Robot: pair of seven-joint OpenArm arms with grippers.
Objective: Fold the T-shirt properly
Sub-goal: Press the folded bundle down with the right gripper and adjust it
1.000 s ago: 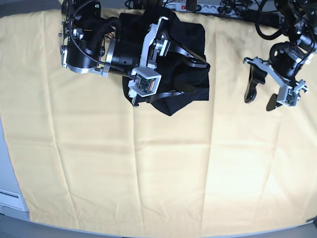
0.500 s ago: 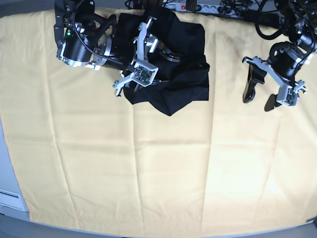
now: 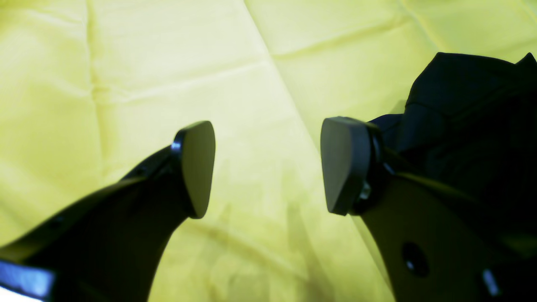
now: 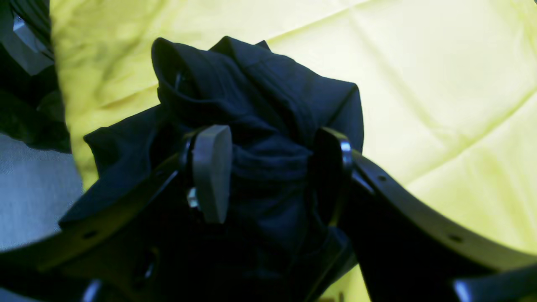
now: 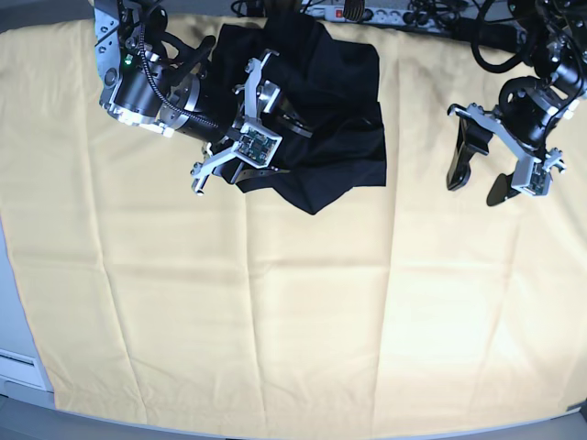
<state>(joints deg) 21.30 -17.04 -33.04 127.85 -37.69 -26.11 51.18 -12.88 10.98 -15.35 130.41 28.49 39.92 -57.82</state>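
Your right gripper (image 5: 240,163), at far left, has its jaws apart around a bunched ridge of the soft black short-sleeved T-shirt (image 5: 330,110), without a visible clamp. The shirt lies crumpled at the far middle of the yellow table cloth (image 5: 275,312); no neat fold shows, so most folding remains. At right, your left gripper (image 5: 481,179) hovers wide apart, empty.

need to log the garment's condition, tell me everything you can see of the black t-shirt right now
The T-shirt is plain, very dark, soft cloth, bunched in a crumpled heap rather than spread flat, with deep folds and a loose point hanging toward the near side. It lies at the far edge of the yellow table cloth. The right gripper is over it with its fingers either side of a raised ridge of cloth. No logo shows.
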